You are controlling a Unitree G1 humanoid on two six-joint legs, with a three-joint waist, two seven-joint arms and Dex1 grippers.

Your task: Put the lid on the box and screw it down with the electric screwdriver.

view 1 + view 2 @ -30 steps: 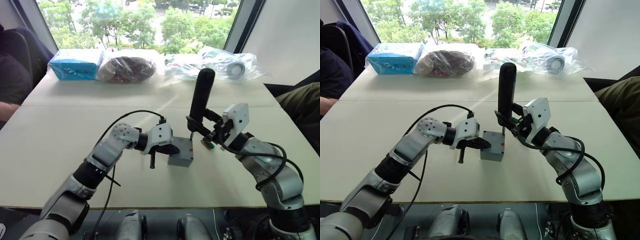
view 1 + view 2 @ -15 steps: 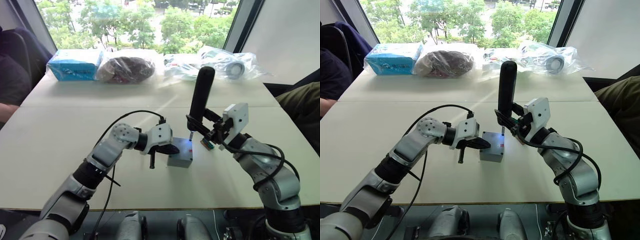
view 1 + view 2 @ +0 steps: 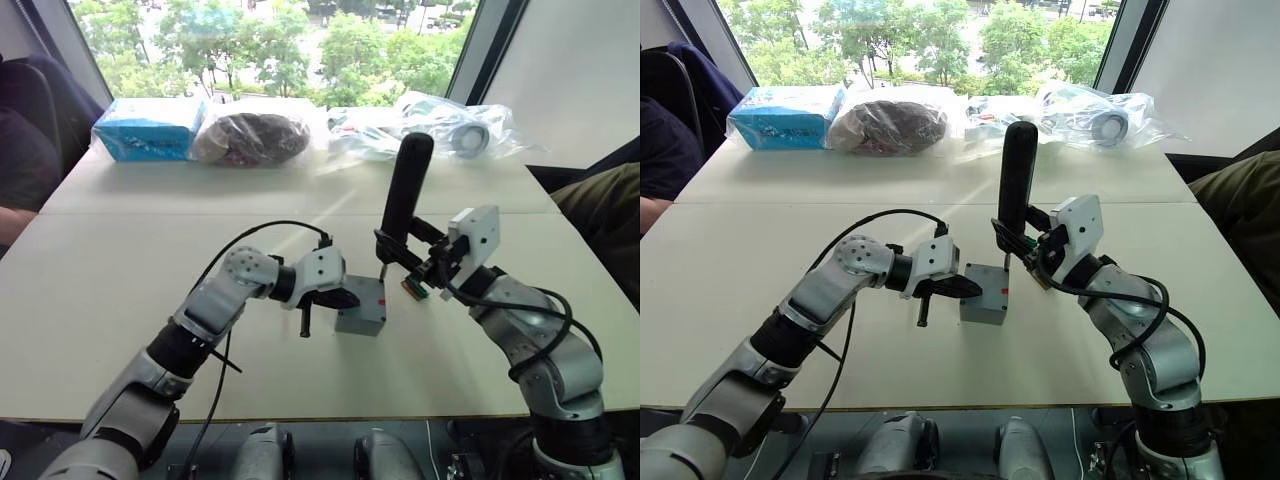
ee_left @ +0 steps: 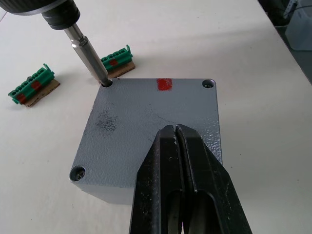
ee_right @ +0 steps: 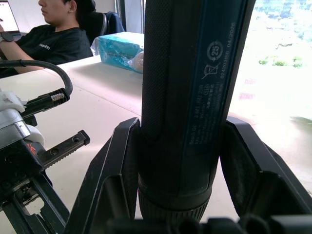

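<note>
A: The lid (image 4: 151, 124) sits flush on the box (image 3: 362, 308), mid-worktop (image 3: 120, 270). The electric screwdriver (image 3: 404, 195) stands nearly upright with its bit in one far corner hole, beside the red mark (image 4: 164, 84).

B: And the hands?

A: The right hand (image 3: 400, 245) pinches the screwdriver's barrel. The left hand (image 4: 176, 161) has its fingers pressed together, tips resting on the lid to pin it.

B: What looks risky?

A: If the tool leans, the bit could cam out and skid over the lid. Torque might also turn the box under that narrow press. Two green connector blocks (image 4: 117, 59) lie just beside that corner, so a slip could knock them.
</note>
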